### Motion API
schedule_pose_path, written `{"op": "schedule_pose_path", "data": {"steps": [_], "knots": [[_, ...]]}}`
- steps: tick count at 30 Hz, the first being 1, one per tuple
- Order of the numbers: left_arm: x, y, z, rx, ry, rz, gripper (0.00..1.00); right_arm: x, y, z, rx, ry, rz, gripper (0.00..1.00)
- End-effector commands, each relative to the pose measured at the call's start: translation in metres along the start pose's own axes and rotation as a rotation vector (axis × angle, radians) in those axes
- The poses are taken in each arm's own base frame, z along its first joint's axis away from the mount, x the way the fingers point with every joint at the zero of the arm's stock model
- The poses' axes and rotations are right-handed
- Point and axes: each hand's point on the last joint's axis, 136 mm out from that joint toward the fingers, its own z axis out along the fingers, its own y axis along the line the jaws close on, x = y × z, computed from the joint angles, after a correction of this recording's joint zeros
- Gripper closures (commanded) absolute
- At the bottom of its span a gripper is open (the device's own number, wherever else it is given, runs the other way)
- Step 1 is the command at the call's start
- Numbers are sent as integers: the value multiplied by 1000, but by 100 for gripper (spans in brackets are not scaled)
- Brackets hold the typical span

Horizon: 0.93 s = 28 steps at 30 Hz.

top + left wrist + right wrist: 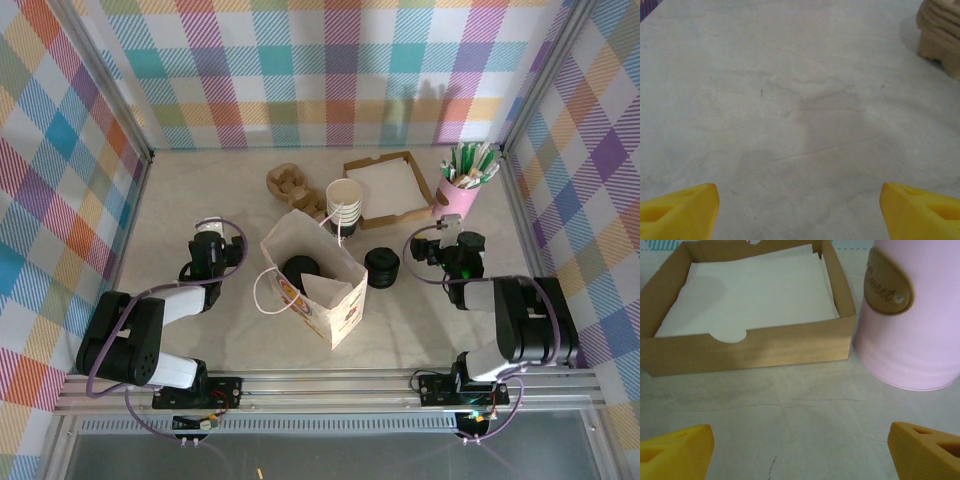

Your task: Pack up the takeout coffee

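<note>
1. Left gripper point(800, 214): left of the paper bag point(335, 300), low over bare table point(790, 100). Jaws spread wide, nothing between them.
2. Right gripper point(800, 452): right of the bag, facing away from it. Jaws released and empty.
3. Paper bag: mid-table, upright, mouth open, handles loose.
4. Takeout coffee point(299, 272): inside the bag. From the top view its round black lid shows through the mouth and the cup body is hidden. Judged light, with thin paper walls that give under a squeeze. The lid is press-fit and likely to pop off if lifted by it alone. Whether it is full cannot be told. If it needs moving, the best hold is across the cup wall just under the lid rim, gently and kept upright.
5. Stack of black lids point(381, 267): just right of the bag.
6. Stack of lidless cups point(343, 205): just behind the bag.
7. Cup carriers point(290, 183): behind the bag, to the left.
8. Napkin box point(747, 347) and pink canister point(912, 335): behind the bag, to the right, side by side.
</note>
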Motion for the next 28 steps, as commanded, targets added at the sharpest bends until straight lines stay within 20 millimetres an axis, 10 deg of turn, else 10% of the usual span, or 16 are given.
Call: {"op": "schedule_pose_path", "data": {"steps": [1,6,28], "knots": [[-25,2,-2,16,-155,10,15,-22,-8,6,23,-66,39,9],[-5,27,14,-92,-147,-74,0,-22,-13,7,45,-53,53,4],[-5,32,17,-126,-131,-78,0,-22,-15,6,54,-56,55,1]]}}
